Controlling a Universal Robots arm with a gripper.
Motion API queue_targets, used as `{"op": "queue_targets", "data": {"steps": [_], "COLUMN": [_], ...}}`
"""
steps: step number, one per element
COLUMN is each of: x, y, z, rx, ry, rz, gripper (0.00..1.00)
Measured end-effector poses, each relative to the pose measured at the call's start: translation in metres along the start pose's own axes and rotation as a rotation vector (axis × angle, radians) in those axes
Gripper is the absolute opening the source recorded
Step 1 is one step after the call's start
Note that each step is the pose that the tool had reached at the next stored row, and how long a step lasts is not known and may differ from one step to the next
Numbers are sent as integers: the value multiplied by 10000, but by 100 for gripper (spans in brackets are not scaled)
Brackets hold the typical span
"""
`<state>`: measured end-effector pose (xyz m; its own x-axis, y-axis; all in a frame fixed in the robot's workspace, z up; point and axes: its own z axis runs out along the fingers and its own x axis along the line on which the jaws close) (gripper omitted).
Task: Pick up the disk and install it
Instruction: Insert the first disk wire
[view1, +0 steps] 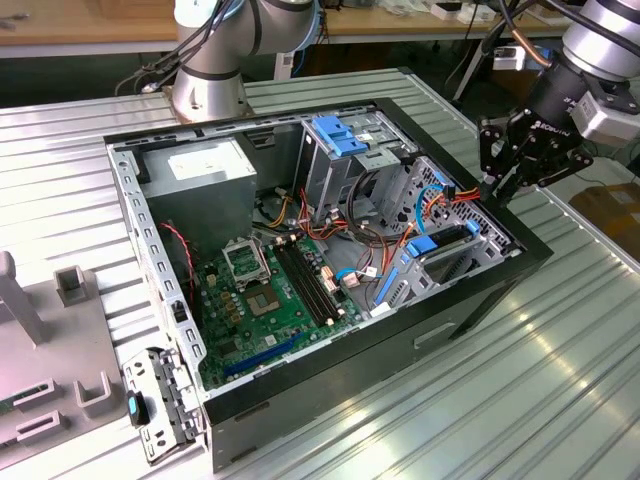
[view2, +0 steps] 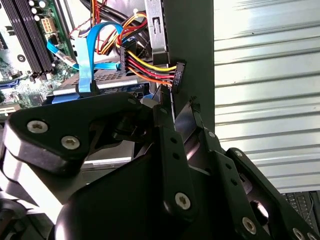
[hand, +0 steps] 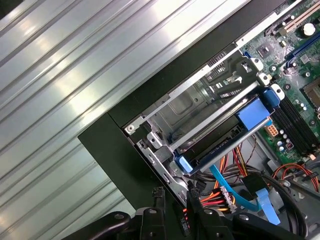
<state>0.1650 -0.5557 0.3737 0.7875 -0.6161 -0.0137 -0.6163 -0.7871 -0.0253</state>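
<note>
The disk (view1: 440, 243) lies in the drive cage at the corner of the open computer case (view1: 150, 250) on the exterior view's right. In the first wrist view the disk (hand: 220, 145) is a dark slab in the lower slot of the cage, with its blue bracket showing at both ends. My gripper (view1: 498, 185) hangs just above the case's rim beside that cage, clear of the disk. In both wrist views my gripper (view2: 179, 107) (hand: 175, 197) has its black fingers close together with nothing between them.
Coloured power cables (view2: 150, 70) and a blue flat cable (view2: 87, 55) run beside the cage. The case also holds a grey power-supply box (view1: 205, 175), the green motherboard (view1: 270, 300) and a blue-latched upper bay (view1: 340, 135). Grey fixtures (view1: 75, 285) stand on the ribbed metal table (view1: 560, 340).
</note>
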Motion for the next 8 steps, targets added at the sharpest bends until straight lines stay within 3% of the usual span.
{"op": "queue_targets", "data": {"steps": [5, 7, 8], "x": [0, -2, -17], "y": [0, 2, -18], "z": [0, 17, 21], "rx": [0, 14, 12], "ry": [0, -15, -25], "rz": [-2, -1182, -1493], "gripper": [31, 31, 31]}}
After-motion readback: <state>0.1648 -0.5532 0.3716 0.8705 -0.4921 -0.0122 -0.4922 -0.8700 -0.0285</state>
